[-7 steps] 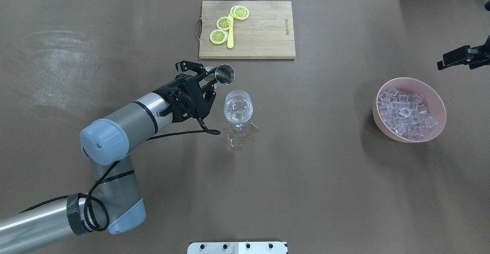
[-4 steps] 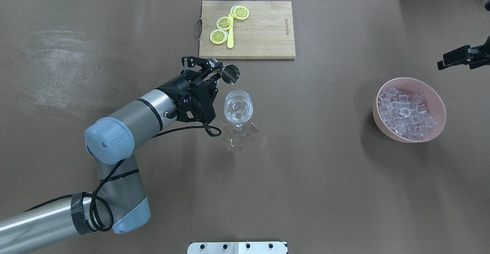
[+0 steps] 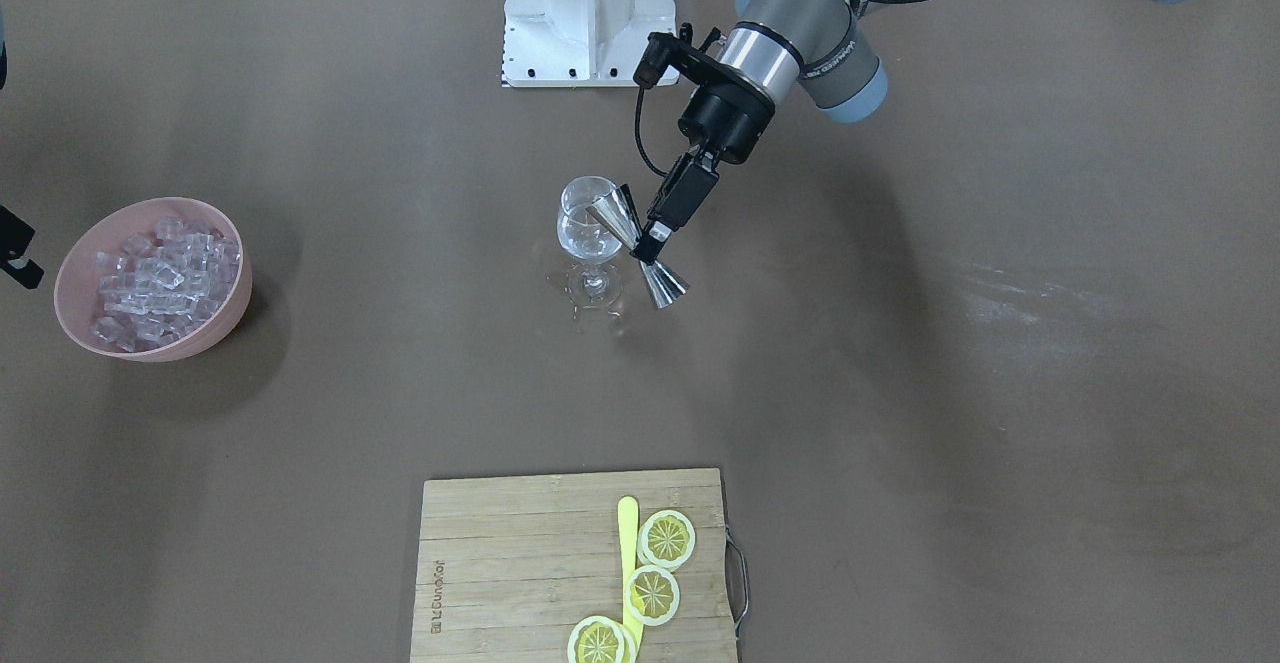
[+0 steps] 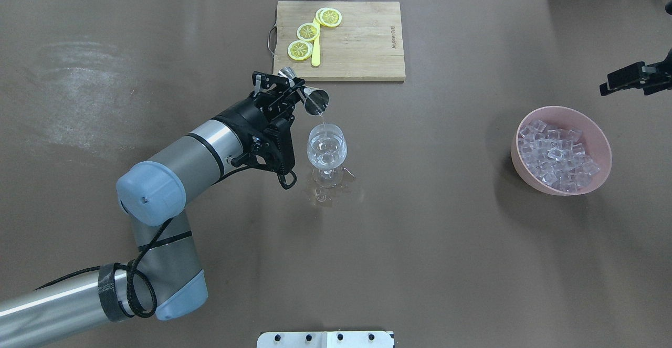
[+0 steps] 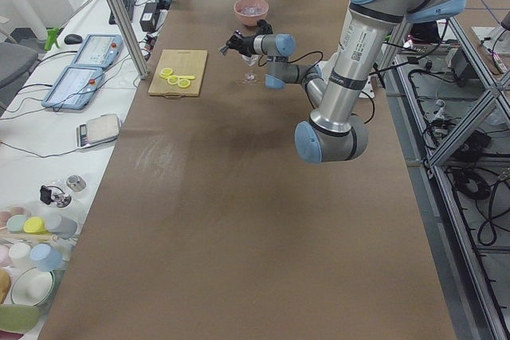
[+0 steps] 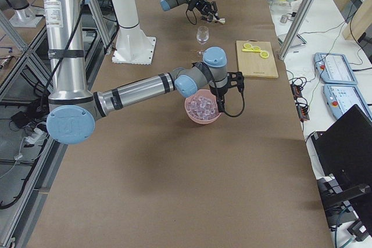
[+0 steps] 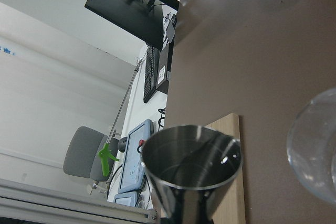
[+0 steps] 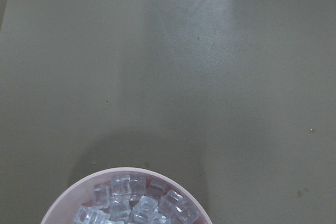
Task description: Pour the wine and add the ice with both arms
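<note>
Surveying from the remote station, I record a brown table (image 4: 472,264) with the left arm (image 4: 194,151) reaching to its middle. A wooden board (image 4: 362,49) lies at the far edge, carrying three lemon slices (image 4: 307,32) and a yellow stick (image 4: 315,56). A pink bowl (image 4: 525,177) stands well to the right, heaped with ice (image 4: 556,154) in clear cubes. A stemmed glass (image 4: 326,146) stands upright near the centre, holding clear contents; I cannot separate cubes from liquid in it. The left gripper (image 4: 290,90) pinches a steel measuring cup (image 4: 315,101) at its narrow waist, with the wide mouth tipped down toward the glass. A thin clear thread runs from its lip into the glass. The wrist view shows the cup's inside bright and shiny; I cannot tell whether it holds anything.

Items not verified: the right gripper (image 4: 625,80) is cut off at the overhead view's edge, near the bowl's far side, and I cannot tell whether its fingers are apart or together. Its wrist camera catches only the bowl's rim and a few cubes. Clear glints on the table around the glass foot are too small to identify.
</note>
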You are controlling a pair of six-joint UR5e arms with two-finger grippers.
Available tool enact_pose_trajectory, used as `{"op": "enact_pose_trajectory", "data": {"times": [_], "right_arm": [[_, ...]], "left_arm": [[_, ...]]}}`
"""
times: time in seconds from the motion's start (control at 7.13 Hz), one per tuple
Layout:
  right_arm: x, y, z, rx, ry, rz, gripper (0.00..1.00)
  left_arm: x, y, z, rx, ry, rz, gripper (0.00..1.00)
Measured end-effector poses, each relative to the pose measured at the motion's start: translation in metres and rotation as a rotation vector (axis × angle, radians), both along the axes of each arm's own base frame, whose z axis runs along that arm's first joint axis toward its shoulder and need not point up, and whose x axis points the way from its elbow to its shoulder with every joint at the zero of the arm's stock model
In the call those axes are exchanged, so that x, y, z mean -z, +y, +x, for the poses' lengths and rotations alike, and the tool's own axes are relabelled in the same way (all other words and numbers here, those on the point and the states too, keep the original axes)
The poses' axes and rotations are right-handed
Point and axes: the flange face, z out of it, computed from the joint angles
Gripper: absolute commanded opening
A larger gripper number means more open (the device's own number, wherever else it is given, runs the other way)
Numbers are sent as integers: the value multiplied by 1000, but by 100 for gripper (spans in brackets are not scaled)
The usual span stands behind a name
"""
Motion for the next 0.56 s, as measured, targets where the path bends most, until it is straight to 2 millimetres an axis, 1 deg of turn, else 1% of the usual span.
{"op": "enact_pose_trajectory", "data": {"times": [0.56], "right_arm": [[2, 1, -1, 9, -16, -5, 100]], "left_arm": [[3, -3, -2, 57, -98, 82, 0]]}}
